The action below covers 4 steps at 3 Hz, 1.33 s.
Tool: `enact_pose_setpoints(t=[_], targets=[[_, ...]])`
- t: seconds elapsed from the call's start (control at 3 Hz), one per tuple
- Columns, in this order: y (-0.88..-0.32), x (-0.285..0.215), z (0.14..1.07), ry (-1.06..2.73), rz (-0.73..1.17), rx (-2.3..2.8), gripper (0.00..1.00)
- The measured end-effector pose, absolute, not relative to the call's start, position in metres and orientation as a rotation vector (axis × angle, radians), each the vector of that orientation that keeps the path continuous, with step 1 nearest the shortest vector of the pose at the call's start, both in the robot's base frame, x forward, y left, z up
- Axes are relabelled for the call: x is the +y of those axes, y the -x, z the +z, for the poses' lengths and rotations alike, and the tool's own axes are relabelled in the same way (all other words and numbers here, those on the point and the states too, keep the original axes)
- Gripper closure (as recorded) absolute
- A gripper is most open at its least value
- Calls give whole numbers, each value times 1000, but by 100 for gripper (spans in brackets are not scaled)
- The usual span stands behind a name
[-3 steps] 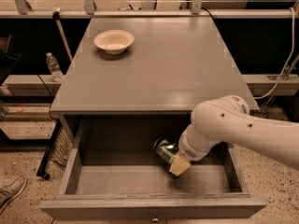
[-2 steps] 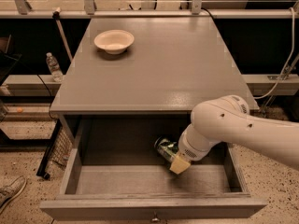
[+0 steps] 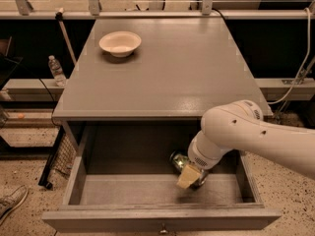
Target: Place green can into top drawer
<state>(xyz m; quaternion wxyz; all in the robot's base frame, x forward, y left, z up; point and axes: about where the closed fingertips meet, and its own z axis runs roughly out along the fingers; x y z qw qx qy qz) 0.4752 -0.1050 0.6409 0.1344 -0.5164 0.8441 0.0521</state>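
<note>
Water bottle (image 3: pixel 56 69) far left on a ledge, bowl (image 3: pixel 120 43) on tabletop (image 3: pixel 187 73). Top drawer (image 3: pixel 128 191) is open, knob cut off at the bottom edge. Green can (image 3: pixel 179 160) is inside the drawer at right, mostly hidden by the gripper (image 3: pixel 191 177); can't tell whether it grips the can. Arm (image 3: pixel 256 136) cut off at right.

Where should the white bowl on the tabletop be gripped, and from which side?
Probably its near rim, from above: the bowl sits upright and open, so the thin edge is exposed. The gripper is inside the top drawer, at the green can.
</note>
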Motion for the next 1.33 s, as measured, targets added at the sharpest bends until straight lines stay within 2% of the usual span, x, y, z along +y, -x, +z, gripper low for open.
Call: enact_pose_setpoints(t=[0.67,1.33], targets=[[-471,-117,653,1450,162,2432,0],[-464,-189,680,1239,206,2443,0]])
